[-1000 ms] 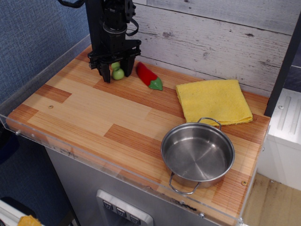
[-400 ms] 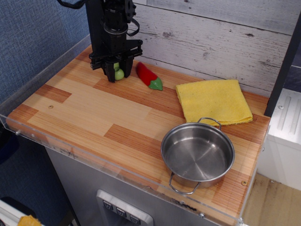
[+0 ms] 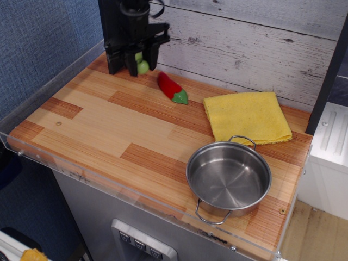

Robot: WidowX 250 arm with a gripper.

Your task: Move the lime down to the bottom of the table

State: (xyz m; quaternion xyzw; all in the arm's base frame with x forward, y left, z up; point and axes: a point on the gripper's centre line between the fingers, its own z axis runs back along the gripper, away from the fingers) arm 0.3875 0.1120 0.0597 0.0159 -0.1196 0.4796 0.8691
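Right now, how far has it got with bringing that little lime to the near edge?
Grabbing looks done: the tool is shut on the lime, held above the table at the far corner near the chili pepper. Left: carrying it to the near edge and releasing.

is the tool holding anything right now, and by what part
The tool holds the lime, clamped between its fingers across the fruit's sides and lifted off the table.
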